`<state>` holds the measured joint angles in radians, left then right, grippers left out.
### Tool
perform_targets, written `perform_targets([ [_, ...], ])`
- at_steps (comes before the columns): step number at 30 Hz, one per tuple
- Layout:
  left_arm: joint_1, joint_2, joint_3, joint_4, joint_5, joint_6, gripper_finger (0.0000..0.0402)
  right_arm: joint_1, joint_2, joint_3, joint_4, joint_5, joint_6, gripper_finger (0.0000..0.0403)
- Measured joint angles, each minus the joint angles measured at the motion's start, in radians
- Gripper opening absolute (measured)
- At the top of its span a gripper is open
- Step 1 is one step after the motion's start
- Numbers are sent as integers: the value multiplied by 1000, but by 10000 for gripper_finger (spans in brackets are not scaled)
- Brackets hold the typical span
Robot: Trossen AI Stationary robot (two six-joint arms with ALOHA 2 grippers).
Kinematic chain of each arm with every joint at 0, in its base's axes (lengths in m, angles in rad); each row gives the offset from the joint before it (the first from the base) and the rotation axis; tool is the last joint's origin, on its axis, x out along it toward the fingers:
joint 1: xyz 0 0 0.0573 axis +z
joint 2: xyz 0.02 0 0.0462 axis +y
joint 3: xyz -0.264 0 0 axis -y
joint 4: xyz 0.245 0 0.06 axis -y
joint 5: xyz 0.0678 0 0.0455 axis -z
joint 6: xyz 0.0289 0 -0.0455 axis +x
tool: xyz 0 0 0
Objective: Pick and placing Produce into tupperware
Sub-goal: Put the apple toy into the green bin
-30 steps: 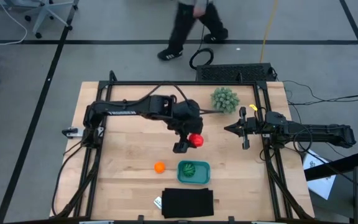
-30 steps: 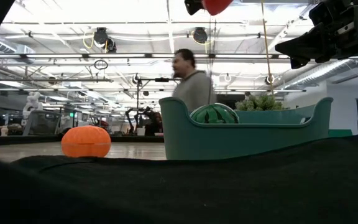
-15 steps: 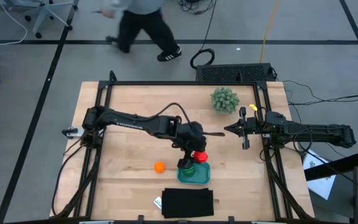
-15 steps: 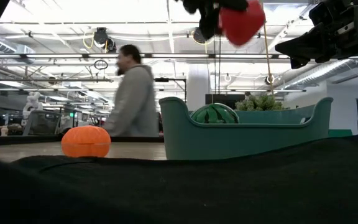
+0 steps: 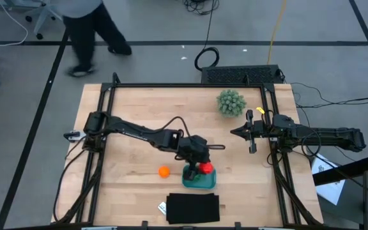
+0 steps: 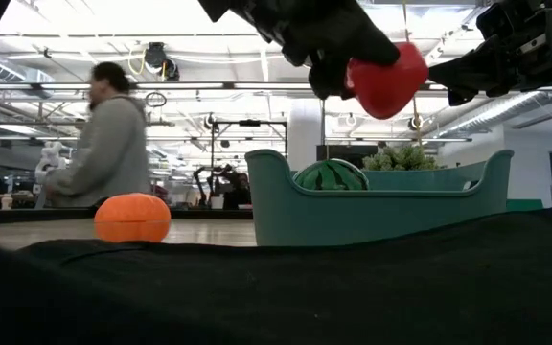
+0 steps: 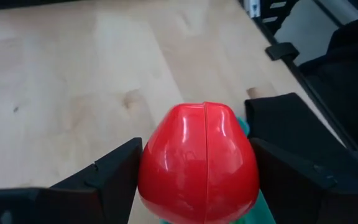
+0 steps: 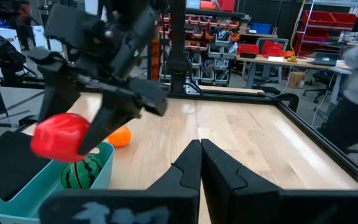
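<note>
My left gripper (image 5: 201, 168) holds the red roundish produce (image 6: 383, 81), which hangs just above the teal tupperware (image 6: 381, 206) near the table's front. The dark green striped produce (image 6: 332, 176) lies inside the tupperware. An orange ball (image 5: 163, 171) rests on the wood to the left of the tupperware. At the table's right side my right gripper (image 5: 236, 133) stays shut and level, holding nothing. My left gripper pinches the red produce by its two opposite sides (image 7: 151, 177), one finger (image 7: 107, 180) on each flank. The fingers slant down from the table's far left. The produce is lifted clear, over the tupperware's rim (image 5: 200, 183).
A flat black rectangle (image 5: 193, 208) lies at the near edge, just in front of the tupperware. A fuzzy green plant (image 5: 230, 102) stands at the far right of the table. A person (image 5: 85, 25) walks on the floor beyond the far edge.
My left gripper has come down and toward the table's near edge with the red produce, from mid-table to just above the tupperware, and still holds it. The person behind the table has walked toward the left.
</note>
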<state>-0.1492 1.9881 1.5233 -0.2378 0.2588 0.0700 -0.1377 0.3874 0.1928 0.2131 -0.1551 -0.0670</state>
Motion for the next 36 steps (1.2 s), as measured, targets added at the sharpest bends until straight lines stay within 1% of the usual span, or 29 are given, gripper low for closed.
perform_targets([
  [6,-39,0,-25,113,-15,27,282,0,0,0,0,0,-1,0],
  [10,-59,0,-34,137,-73,30,282,0,0,0,0,0,-1,0],
  [12,-65,0,-34,137,-118,18,282,0,0,0,0,0,-1,0],
  [15,-77,8,-34,134,-198,-31,282,0,0,0,0,0,-1,0],
  [20,-97,8,-34,132,-271,-129,282,0,0,0,0,0,-5,0],
  [25,-110,13,-34,145,-293,-150,282,0,0,0,0,0,-6,0],
  [29,-121,40,-36,159,-344,-153,282,0,0,0,0,0,-5,0],
  [31,-123,51,-34,197,-347,-156,282,0,0,0,-1,0,-5,0],
  [36,-131,67,-33,192,-350,-174,282,0,1,0,-3,0,-4,0],
])
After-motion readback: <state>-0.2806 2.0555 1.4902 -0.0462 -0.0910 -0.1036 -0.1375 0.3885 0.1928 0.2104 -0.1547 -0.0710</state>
